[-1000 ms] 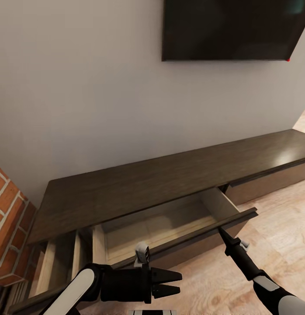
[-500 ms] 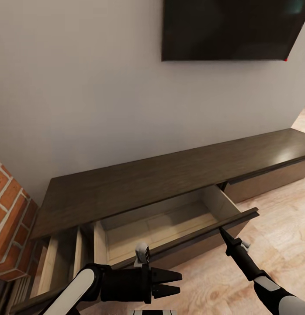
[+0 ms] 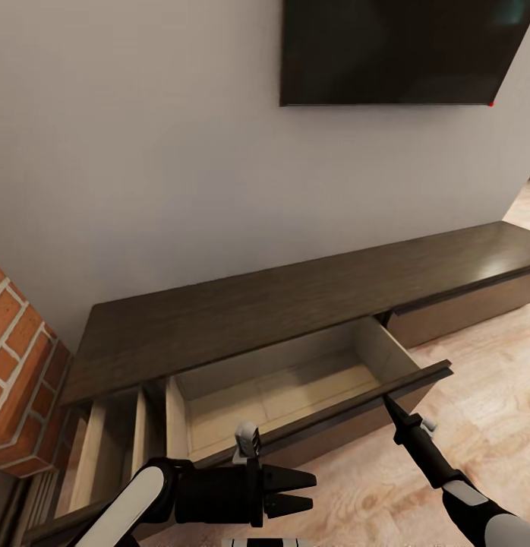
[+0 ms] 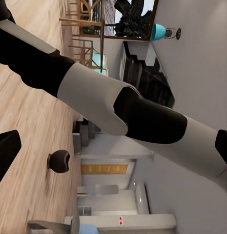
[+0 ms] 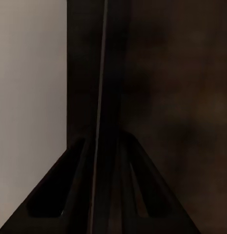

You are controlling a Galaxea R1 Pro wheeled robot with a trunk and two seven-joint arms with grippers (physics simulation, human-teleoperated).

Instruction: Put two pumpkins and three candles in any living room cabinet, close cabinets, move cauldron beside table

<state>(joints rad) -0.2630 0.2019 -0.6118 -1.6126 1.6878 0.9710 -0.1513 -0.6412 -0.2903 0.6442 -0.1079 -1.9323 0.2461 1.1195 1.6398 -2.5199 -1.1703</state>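
The long dark-brown cabinet (image 3: 295, 304) stands against the grey wall. Its middle drawer (image 3: 288, 391) is pulled out, and the pale interior holds nothing. My right gripper (image 3: 387, 403) is shut on the top edge of that drawer's dark front (image 3: 348, 414), near its right end; in the right wrist view the gripper (image 5: 101, 134) pinches the thin edge. My left gripper (image 3: 310, 491) hovers open in front of the drawer, with nothing between its fingers. A small black cauldron (image 4: 58, 161) sits on the wood floor in the left wrist view. Pumpkins and candles are out of view.
The leftmost drawer (image 3: 105, 448) is also pulled out, next to the red-brick fireplace (image 3: 18, 372). A wall TV (image 3: 394, 49) hangs above the cabinet. Light wood floor (image 3: 485, 410) lies to the right, where the right-hand drawer front (image 3: 470, 304) is closed.
The view has drawn back a little from the cabinet. The middle drawer has come slightly further out with my right gripper still on its front. The left gripper has held its pose.
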